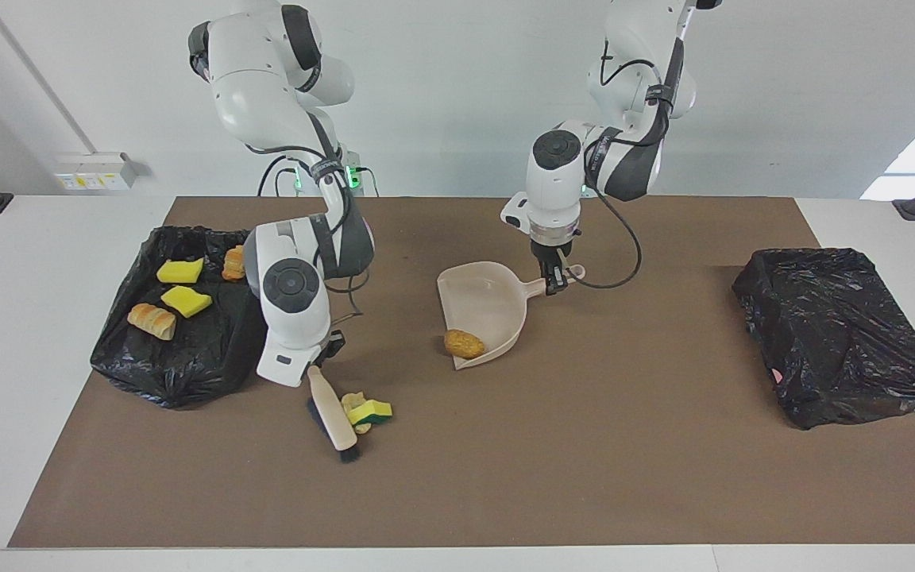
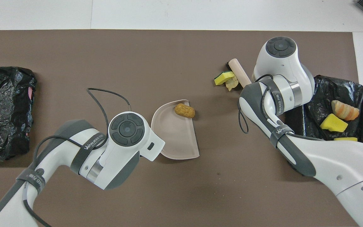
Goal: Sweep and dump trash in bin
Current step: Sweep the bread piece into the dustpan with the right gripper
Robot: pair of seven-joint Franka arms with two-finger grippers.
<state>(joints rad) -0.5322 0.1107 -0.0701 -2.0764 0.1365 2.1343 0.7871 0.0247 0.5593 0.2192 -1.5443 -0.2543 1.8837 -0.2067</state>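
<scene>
Trash: yellow sponge bits point(image 1: 179, 272) and a tan bread lump point(image 1: 152, 320) lie in the black-lined bin point(image 1: 187, 373); a brown nugget point(image 1: 464, 343) sits at the dustpan point(image 1: 483, 306) lip; a green-and-yellow sponge piece point(image 1: 371, 411) and pale scrap touch the brush point(image 1: 333, 417). Right pincer point(image 1: 316, 364) pinches the brush handle beside the bin; left pincer point(image 1: 556, 281) pinches the dustpan handle mid-desk. Bare brown desk point(image 1: 624, 477) lies open between brush and dustpan.

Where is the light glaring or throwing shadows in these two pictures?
Facing view: bright daylight washes out the corner above the black bin at the left arm's end, and its plastic liner glints. Overhead view: soft shadows lie on the brown mat beside the dustpan and under both arms.
</scene>
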